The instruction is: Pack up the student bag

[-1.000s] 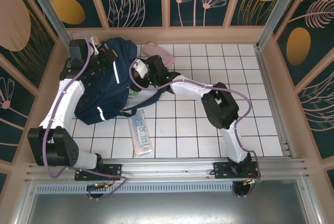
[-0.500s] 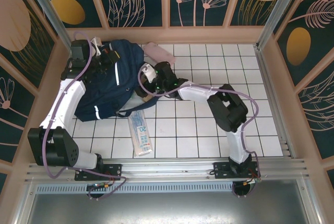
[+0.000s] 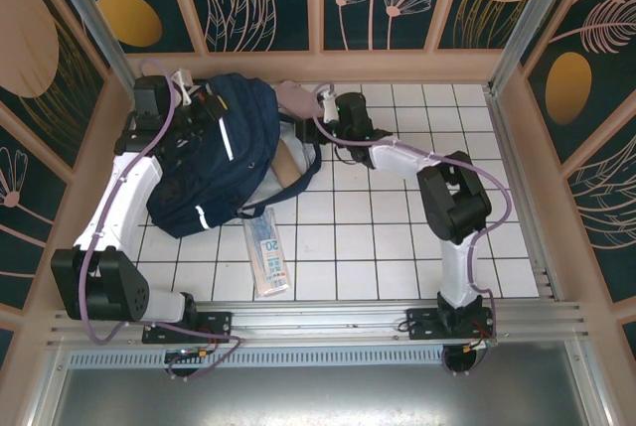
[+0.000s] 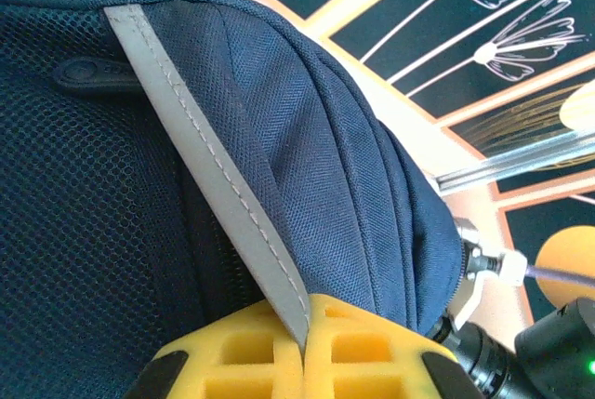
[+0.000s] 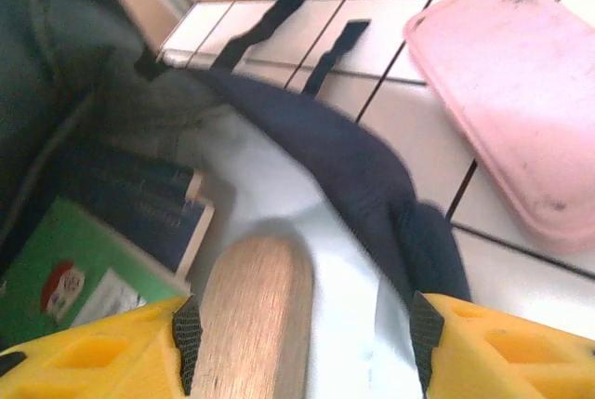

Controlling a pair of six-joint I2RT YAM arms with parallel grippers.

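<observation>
The student bag (image 3: 214, 163) is a dark navy backpack lying at the back left of the tiled floor, its mouth facing right. My left gripper (image 3: 204, 103) is shut on the bag's white reflective stripe (image 4: 214, 185), which is pinched between the yellow pads (image 4: 358, 348). My right gripper (image 3: 316, 113) hovers open by the bag's mouth. A rounded wooden piece (image 5: 253, 315) lies beside its left pad, well clear of the right one. Blue and green books (image 5: 130, 204) show inside the bag. A dark strap (image 5: 353, 166) crosses in front.
A pink case (image 3: 298, 98) lies on the tiles at the back, just right of the bag's mouth. A clear plastic pack (image 3: 266, 247) with a "20" label lies in front of the bag. Wooden walls close in at the back and left.
My right gripper has pulled back out of the bag's mouth toward the back right, near the pink case. The bag has settled and shifted slightly. My left gripper has kept its hold.
</observation>
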